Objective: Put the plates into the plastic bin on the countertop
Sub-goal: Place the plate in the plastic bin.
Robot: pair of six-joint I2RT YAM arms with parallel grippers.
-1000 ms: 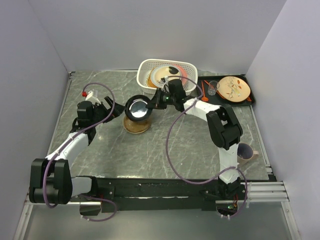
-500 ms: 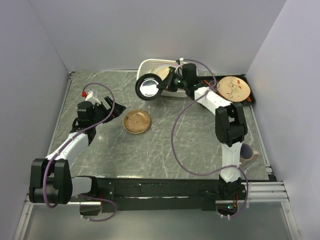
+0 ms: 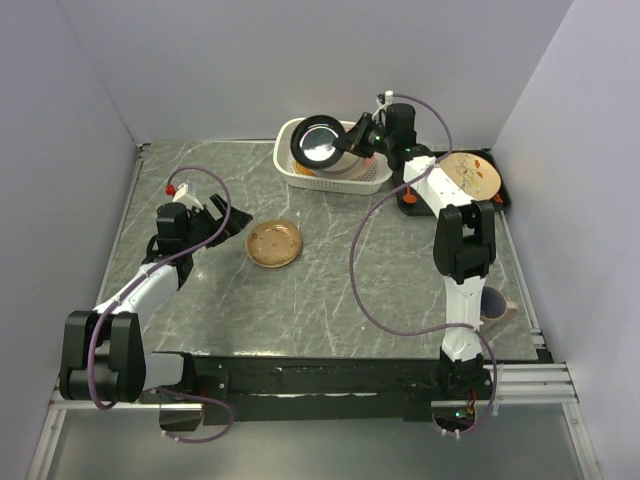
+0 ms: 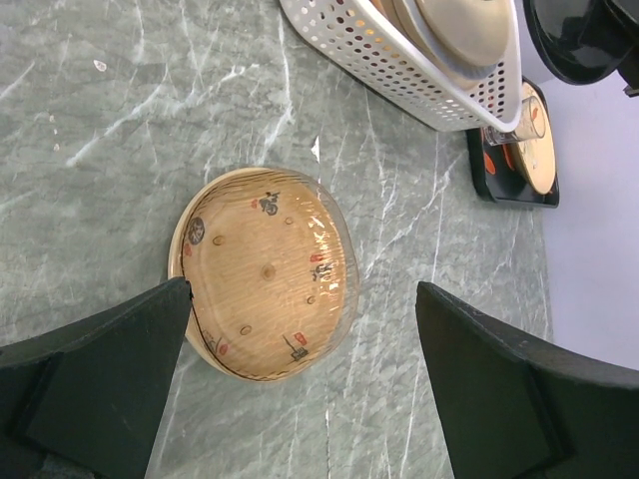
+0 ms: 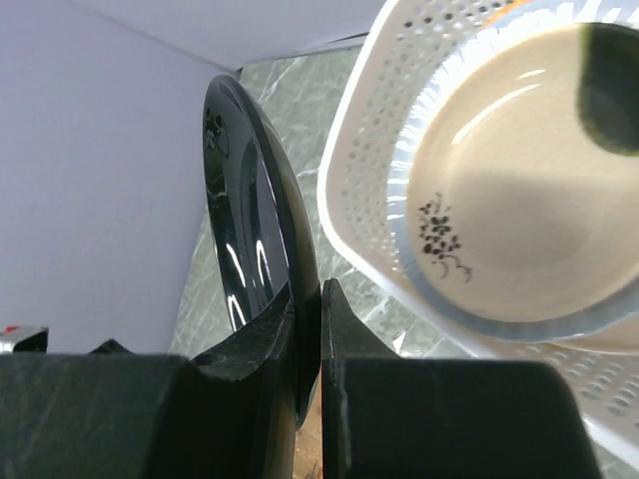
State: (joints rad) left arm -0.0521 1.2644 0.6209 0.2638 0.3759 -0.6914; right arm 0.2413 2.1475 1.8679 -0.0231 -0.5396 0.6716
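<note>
- The right tool [image 3: 351,145] is clamped on the rim of the black plate [image 3: 320,142], its fingers [image 5: 344,329] pressed to either face.
- The black plate is held somewhat tilted in the air at the left end of the bin [image 3: 340,183].
- The bin stands at the back of the worktop [image 3: 330,290] and holds stacked plates, with the sprig plate [image 5: 499,200] on top.
- The left tool [image 3: 228,222] has its fingers [image 4: 100,379] wide apart and holds nothing.
- The tan plate [image 3: 273,243] lies flat on the worktop just beside the left tool, well apart from the bin.
- A black tray [image 3: 503,203] lies right of the bin.
</note>
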